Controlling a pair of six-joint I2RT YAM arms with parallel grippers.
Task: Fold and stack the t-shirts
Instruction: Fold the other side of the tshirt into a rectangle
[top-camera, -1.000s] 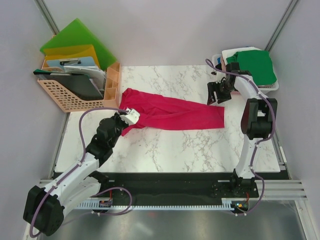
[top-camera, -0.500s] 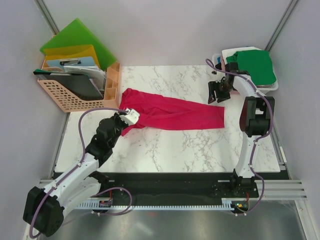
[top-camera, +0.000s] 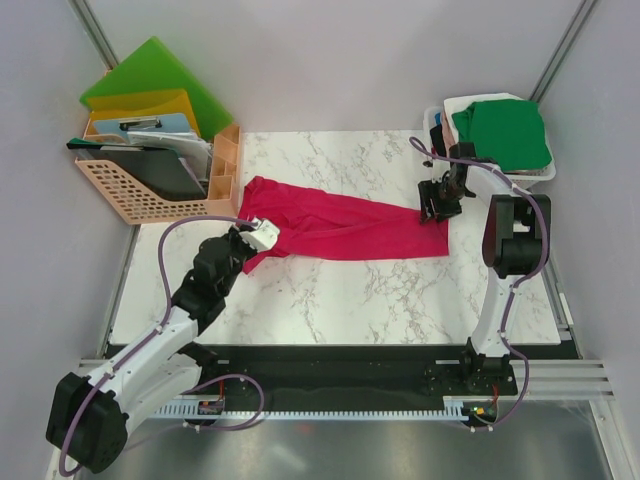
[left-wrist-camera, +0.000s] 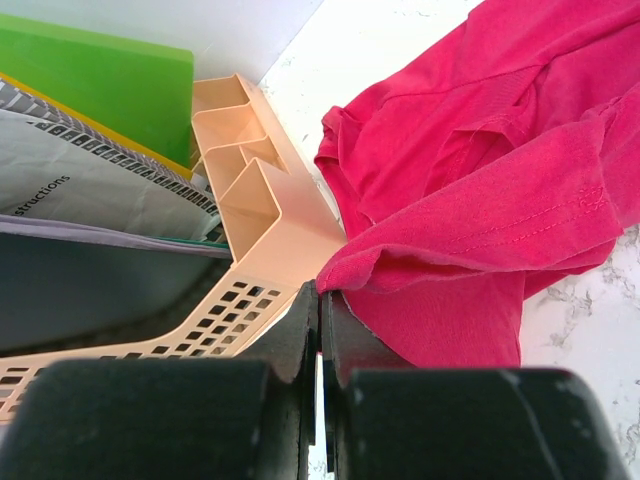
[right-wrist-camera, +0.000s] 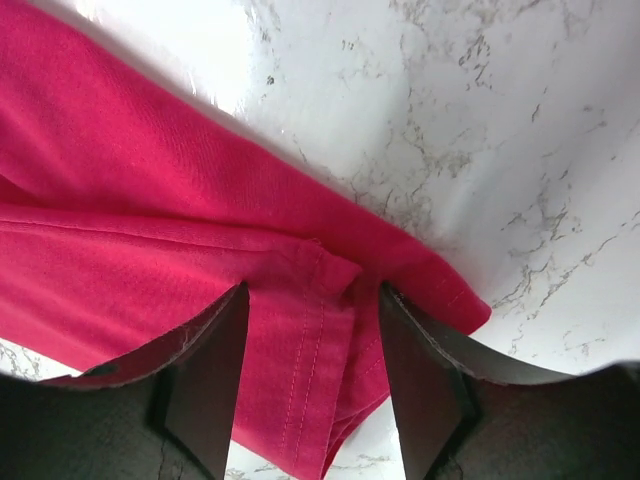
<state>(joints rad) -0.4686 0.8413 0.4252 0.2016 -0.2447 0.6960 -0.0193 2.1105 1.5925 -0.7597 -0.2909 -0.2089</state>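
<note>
The crimson-pink t-shirt (top-camera: 340, 226) lies folded into a long band across the marble table. My left gripper (top-camera: 258, 233) is shut on its left end; the left wrist view shows the pink cloth (left-wrist-camera: 480, 190) pinched at the tips of the closed fingers (left-wrist-camera: 300, 320). My right gripper (top-camera: 432, 204) is open, down over the shirt's right corner. In the right wrist view its fingers (right-wrist-camera: 210, 380) straddle the hemmed corner (right-wrist-camera: 330, 330) without closing on it. A green t-shirt (top-camera: 505, 130) lies on top of a pile at the back right.
A white basket (top-camera: 440, 118) at the back right holds the green shirt and others beneath. A peach plastic organiser (top-camera: 150, 190) with green and yellow folders (top-camera: 150, 75) stands at the back left, close to my left gripper (left-wrist-camera: 322, 300). The table's front edge runs along a black rail (top-camera: 330, 370).
My right gripper has moved down and slightly towards the front from beside the basket onto the shirt's right corner, still open. The left gripper has held still on the cloth.
</note>
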